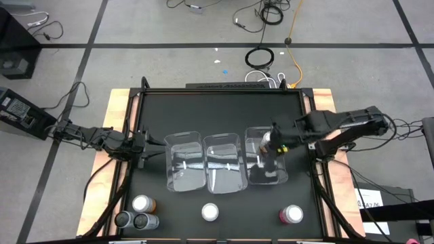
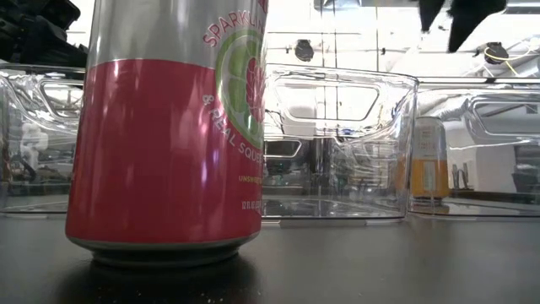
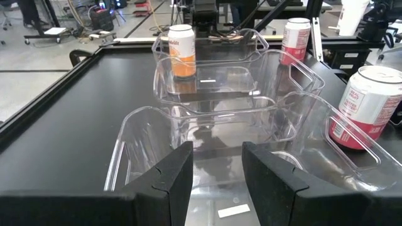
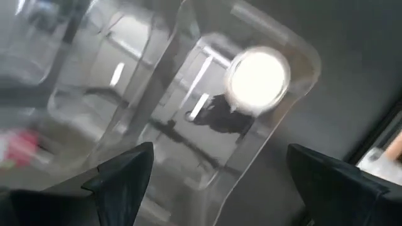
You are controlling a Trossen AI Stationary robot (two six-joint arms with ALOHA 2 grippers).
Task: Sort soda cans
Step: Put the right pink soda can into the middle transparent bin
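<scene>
Right gripper point(image 1: 272, 148) hangs over the right-hand bin point(image 1: 266, 177), jaws spread wide, an orange can point(image 4: 258, 74) standing inside below it. Left gripper point(image 3: 217, 166) waits low at the left bin point(image 1: 184, 163), jaws parted. Five cans line the near edge.

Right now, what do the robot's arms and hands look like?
Both arms are dark, nearly black, jointed and thin, with black cables trailing from their bases. The left arm ends in a hand with two chunky, flat-faced black fingers. The right arm has a small yellow mark near its wrist; its hand has two wide, wedge-shaped black fingers.
</scene>
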